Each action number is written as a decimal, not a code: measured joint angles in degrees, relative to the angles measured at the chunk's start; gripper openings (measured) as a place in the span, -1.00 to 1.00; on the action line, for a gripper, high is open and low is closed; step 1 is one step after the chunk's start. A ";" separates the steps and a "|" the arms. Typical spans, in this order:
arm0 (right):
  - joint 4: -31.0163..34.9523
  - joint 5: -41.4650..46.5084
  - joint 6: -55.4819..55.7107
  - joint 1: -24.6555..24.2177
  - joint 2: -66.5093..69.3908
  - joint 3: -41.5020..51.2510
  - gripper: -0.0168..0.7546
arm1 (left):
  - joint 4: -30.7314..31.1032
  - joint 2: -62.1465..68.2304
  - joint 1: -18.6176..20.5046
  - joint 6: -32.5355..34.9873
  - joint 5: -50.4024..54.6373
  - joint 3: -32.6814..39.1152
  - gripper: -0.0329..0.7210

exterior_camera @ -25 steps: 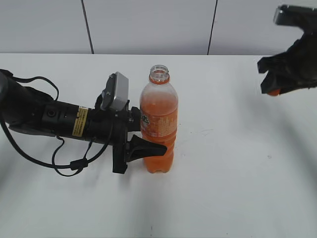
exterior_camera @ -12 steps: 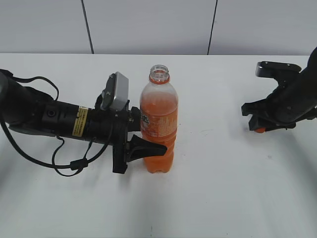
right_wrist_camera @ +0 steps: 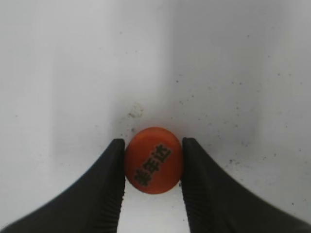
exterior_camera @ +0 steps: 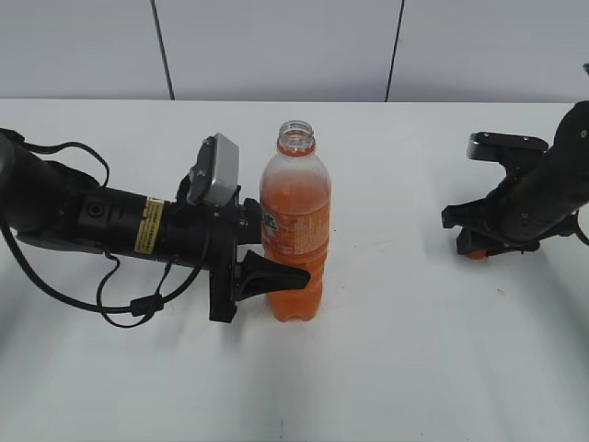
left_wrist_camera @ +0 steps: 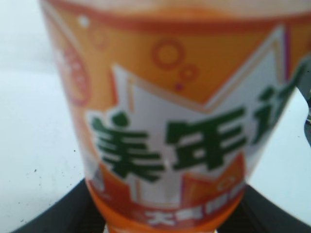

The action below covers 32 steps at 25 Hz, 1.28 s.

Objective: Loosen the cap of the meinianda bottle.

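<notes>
The meinianda bottle (exterior_camera: 294,235) stands upright mid-table with orange drink and an open neck, no cap on it. My left gripper (exterior_camera: 267,249) is shut round its labelled waist; the left wrist view shows the orange label (left_wrist_camera: 180,136) close up, with dark fingers at the bottom corners. The orange cap (right_wrist_camera: 154,159) with dark print on its top sits between my right gripper's (right_wrist_camera: 153,162) two black fingers, which press its sides, low over the white table. In the exterior view the right gripper (exterior_camera: 479,241) is at the right, with the cap (exterior_camera: 476,253) showing orange beneath it.
The white table (exterior_camera: 396,350) has small dark specks. A grey panelled wall (exterior_camera: 276,46) runs behind it. The left arm's cables (exterior_camera: 129,299) loop on the table at the left.
My right gripper has come down and leftward from the upper right with the cap, now close to the table surface. The left gripper and bottle have not moved.
</notes>
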 joint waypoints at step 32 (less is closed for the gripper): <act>0.04 7.00 -0.88 0.00 -10.11 0.00 0.57 | 18.05 -2.52 10.71 -5.42 -0.11 0.00 0.63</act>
